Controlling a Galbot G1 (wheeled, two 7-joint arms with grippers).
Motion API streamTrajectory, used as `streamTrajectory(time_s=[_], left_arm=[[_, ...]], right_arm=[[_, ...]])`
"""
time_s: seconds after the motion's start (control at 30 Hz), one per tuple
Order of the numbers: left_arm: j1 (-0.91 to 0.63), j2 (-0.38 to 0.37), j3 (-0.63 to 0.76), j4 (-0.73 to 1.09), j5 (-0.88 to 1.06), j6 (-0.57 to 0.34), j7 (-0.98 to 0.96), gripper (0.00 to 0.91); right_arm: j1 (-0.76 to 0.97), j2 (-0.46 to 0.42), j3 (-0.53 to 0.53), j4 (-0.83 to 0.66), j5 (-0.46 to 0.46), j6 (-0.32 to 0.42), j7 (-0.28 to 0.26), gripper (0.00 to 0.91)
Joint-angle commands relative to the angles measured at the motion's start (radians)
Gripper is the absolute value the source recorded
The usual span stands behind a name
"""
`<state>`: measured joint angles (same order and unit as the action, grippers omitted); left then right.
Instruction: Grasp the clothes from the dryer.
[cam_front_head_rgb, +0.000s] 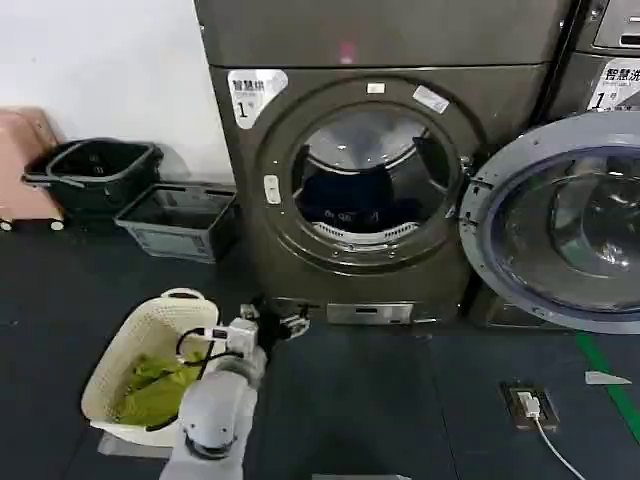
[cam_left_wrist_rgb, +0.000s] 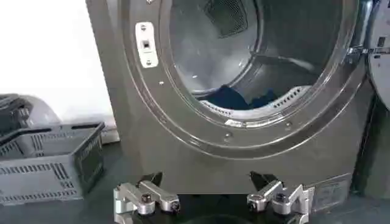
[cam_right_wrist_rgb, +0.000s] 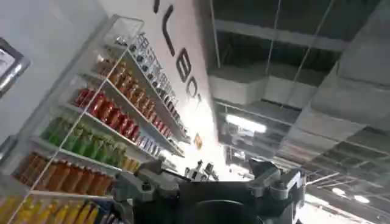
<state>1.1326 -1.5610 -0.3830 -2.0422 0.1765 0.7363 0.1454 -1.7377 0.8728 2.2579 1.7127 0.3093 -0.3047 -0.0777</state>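
Note:
The dryer (cam_front_head_rgb: 380, 60) stands straight ahead, its round porthole uncovered and its grey-rimmed glass door (cam_front_head_rgb: 478, 215) swung out to the right. The clothes (cam_front_head_rgb: 350, 205), a dark navy bundle, lie at the bottom of the drum; in the left wrist view the clothes (cam_left_wrist_rgb: 234, 97) show just behind the porthole's lower rim. My left gripper (cam_front_head_rgb: 278, 322) hovers low over the floor in front of the dryer's base, below and left of the porthole. That left gripper (cam_left_wrist_rgb: 206, 179) is open and holds nothing. My right gripper (cam_right_wrist_rgb: 207, 170) is open too, pointing up at a ceiling and shelves.
A white basket (cam_front_head_rgb: 120, 340) holding yellow-green cloth (cam_front_head_rgb: 155, 385) sits on the floor beside my left arm. A grey crate (cam_front_head_rgb: 180, 215) and a black bucket (cam_front_head_rgb: 95, 170) stand left of the dryer. A socket with a white plug in it is set in the floor at right.

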Motion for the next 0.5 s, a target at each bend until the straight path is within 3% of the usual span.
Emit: streamTrajectory(time_s=[0.03,0.07,0.23,0.5], left_arm=[[0.002,0.001,0.000,-0.002,0.001,0.049,0.000,0.907],[0.003,0.002,0.000,-0.002,0.001,0.049,0.000,0.907],[0.005,0.001,0.000,-0.002,0.000,0.049,0.000,0.907],[0.005,-0.001,0.003,-0.003,0.003,0.049,-0.001,0.907]], right_arm=[[0.003,-0.001,-0.011,-0.018,0.007,0.055,0.011,0.907],[0.006,-0.003,-0.016,-0.028,0.020,0.086,0.022,0.907],[0.005,0.003,-0.017,-0.031,0.027,0.100,0.018,0.907],[0.004,0.001,-0.010,-0.037,0.047,0.083,0.042,0.907]])
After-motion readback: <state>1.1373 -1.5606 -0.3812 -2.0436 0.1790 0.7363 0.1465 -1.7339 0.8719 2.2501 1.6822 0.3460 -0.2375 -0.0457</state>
